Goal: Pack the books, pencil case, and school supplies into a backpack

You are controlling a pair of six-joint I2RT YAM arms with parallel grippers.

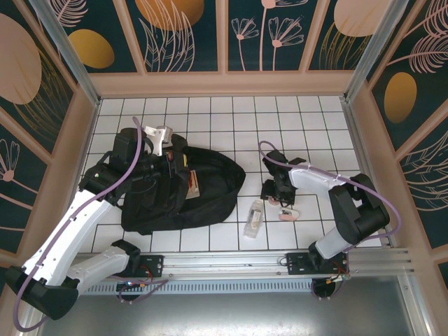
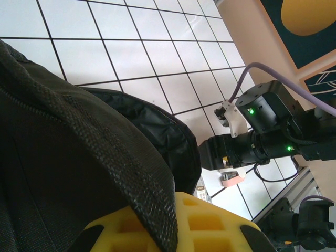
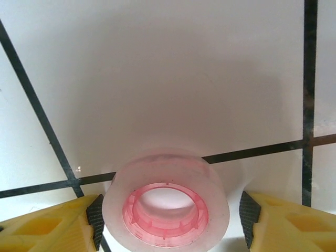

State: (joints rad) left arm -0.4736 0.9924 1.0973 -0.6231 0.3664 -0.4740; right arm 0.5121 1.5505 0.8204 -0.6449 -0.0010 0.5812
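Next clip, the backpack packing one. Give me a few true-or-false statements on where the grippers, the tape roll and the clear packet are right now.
1. The right gripper straddles the tape roll. True.
2. Both of its pads press on the roll. False: one pad stands apart from it, so the jaws are open.
3. The left gripper is shut on the backpack. True.
4. The clear packet is inside the backpack. False: it lies on the table, between the backpack and the tape roll.
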